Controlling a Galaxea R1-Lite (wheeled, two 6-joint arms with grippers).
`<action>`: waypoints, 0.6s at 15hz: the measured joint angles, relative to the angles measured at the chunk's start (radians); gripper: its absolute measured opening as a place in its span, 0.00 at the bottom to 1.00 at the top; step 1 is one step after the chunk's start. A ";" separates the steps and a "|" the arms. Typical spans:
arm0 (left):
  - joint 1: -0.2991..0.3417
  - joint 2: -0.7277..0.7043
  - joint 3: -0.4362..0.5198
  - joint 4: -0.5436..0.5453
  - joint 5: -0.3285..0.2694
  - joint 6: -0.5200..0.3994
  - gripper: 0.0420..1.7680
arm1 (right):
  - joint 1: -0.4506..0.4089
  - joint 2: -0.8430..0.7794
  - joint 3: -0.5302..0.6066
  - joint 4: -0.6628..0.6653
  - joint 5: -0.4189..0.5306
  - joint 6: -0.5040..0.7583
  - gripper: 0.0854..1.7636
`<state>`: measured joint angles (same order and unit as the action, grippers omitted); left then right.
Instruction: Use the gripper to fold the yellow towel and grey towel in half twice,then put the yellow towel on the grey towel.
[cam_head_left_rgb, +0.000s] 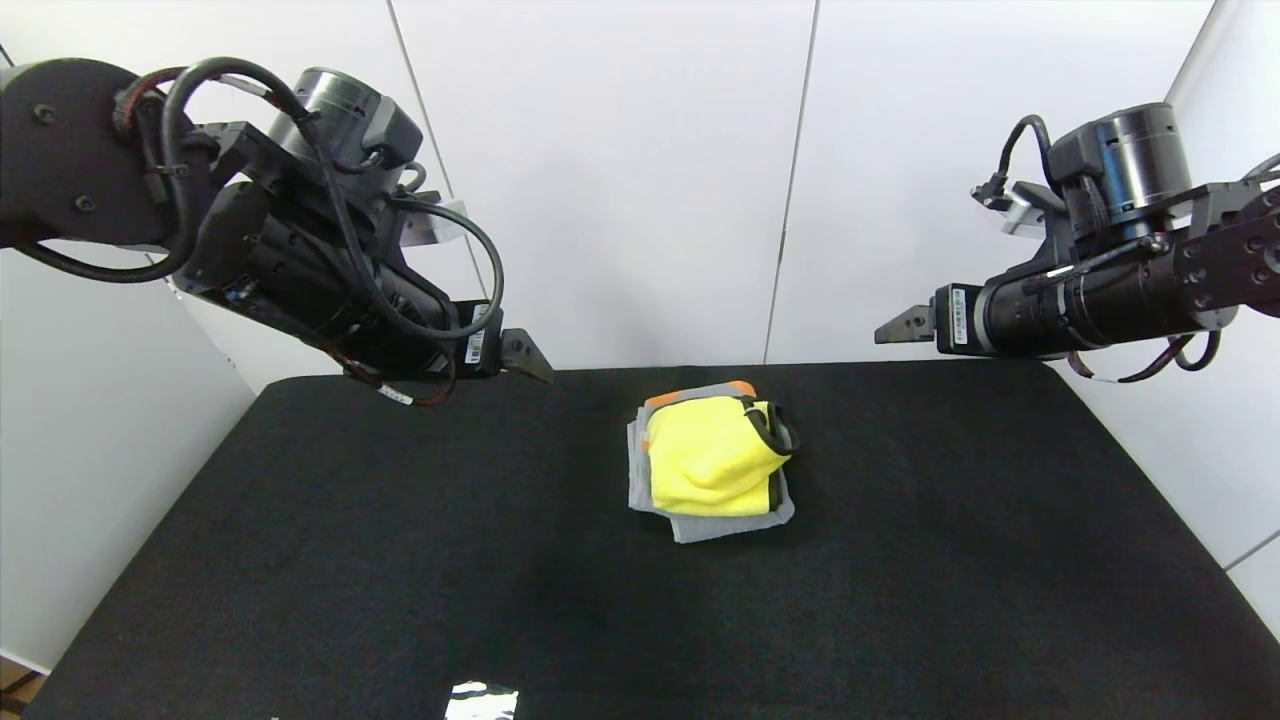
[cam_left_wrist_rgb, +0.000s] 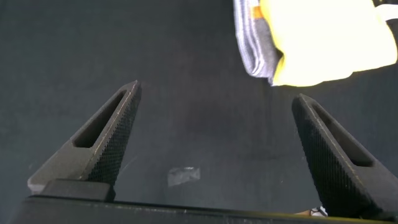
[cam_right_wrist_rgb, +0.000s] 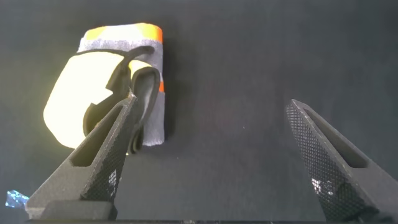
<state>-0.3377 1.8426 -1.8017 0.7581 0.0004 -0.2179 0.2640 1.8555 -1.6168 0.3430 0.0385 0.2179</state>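
The yellow towel is folded into a small, puffy bundle. It lies on top of the grey towel, which is folded too. The 2 towels make 1 pile near the middle of the black worktop, a little toward 12 o'clock. Grey edges stick out under the yellow at 9 o'clock and 6 o'clock. An orange patch of the grey towel peeks out at 12 o'clock. The dark trim of the yellow towel curls up at the 2 o'clock corner.

The left gripper hangs in the air at about 10 o'clock from the pile, well apart from it. Its jaws are wide apart and hold nothing.

The right gripper hangs in the air at about 2 o'clock from the pile, also well apart. Its jaws are wide apart and hold nothing.
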 joint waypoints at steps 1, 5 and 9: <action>0.003 -0.011 0.010 -0.006 0.000 0.000 0.97 | -0.001 -0.009 0.012 -0.011 -0.001 -0.001 0.97; 0.022 -0.101 0.149 -0.098 -0.004 0.025 0.97 | -0.014 -0.091 0.145 -0.104 0.000 -0.032 0.97; 0.045 -0.196 0.313 -0.261 -0.009 0.063 0.97 | -0.014 -0.192 0.249 -0.125 0.001 -0.037 0.97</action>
<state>-0.2923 1.6466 -1.4885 0.4968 -0.0081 -0.1551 0.2496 1.6634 -1.3677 0.2183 0.0391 0.1811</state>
